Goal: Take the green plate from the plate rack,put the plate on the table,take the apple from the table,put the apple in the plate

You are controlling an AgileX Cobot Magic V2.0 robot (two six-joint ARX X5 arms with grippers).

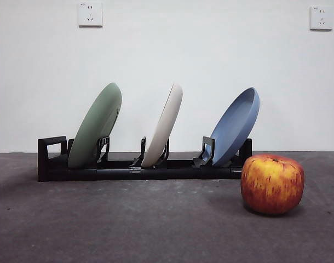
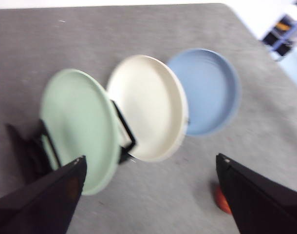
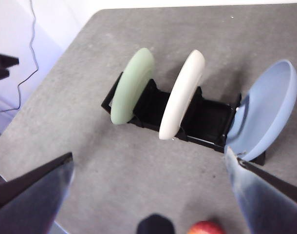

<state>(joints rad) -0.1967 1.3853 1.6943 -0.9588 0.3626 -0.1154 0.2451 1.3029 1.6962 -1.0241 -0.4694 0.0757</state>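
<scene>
The green plate (image 1: 96,125) leans in the left slot of the black plate rack (image 1: 117,170) on the dark grey table (image 1: 128,224). It also shows in the left wrist view (image 2: 78,129) and the right wrist view (image 3: 133,85). The apple (image 1: 272,183) stands on the table in front of the rack's right end; a sliver of it shows in the left wrist view (image 2: 222,201) and the right wrist view (image 3: 205,228). My left gripper (image 2: 151,168) is open and empty, above the plates. My right gripper (image 3: 148,161) is open and empty, high over the table. Neither gripper shows in the front view.
A cream-white plate (image 1: 164,126) leans in the rack's middle slot and a blue plate (image 1: 236,126) in the right slot. A white wall with two sockets stands behind the table. The table's edge and a cable show in the right wrist view (image 3: 31,58).
</scene>
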